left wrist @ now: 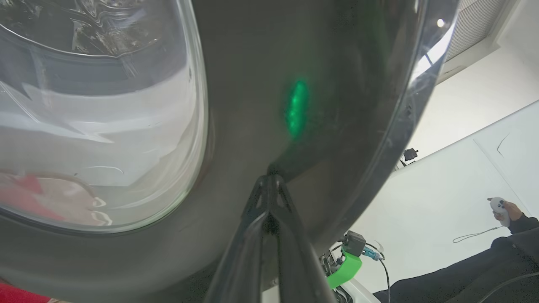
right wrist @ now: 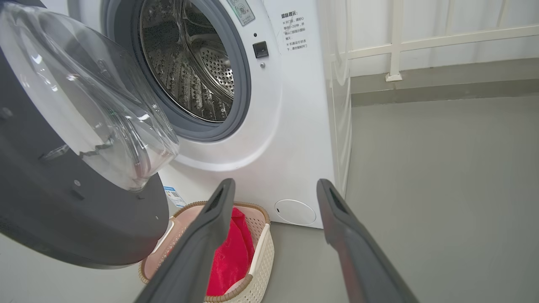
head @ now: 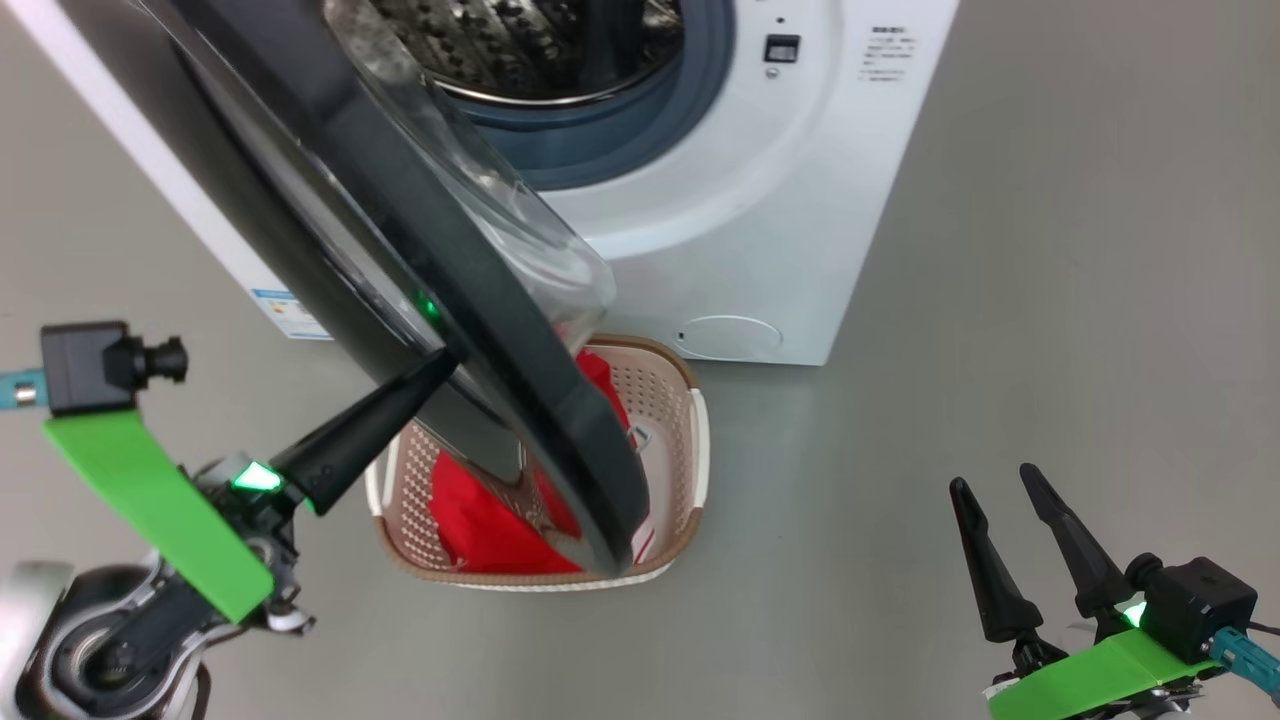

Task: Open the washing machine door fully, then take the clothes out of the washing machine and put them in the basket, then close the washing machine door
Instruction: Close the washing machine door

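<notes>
Two of the three steps look finished to us. The steel drum (right wrist: 189,63) shows bare metal as far as we can see into it, and the clothes (head: 480,520) lie as a bright red heap inside the basket (head: 668,420), which stands on the floor just in front of the washing machine (head: 760,220). We judge the step in hand to be the last one: closing up.

The washing machine door (head: 540,400) hangs partly open, angled out over the basket, with its clear glass bowl facing the grey rubber ring. The left gripper (head: 440,362) has its fingers pressed together with nothing between them, and their joined tip touches the outer face of the glossy black rim – a pushing contact, not a grasp. The right gripper (head: 993,478) waits well apart at the lower right, its fingers spread wide and empty.

We think the next move calls for a steady push along the door's arc, keeping the tip from sliding on the slick rim, until the bowl seats in the ring and the latch catches. The door looks to pass above the basket rim, though we cannot tell how closely.
</notes>
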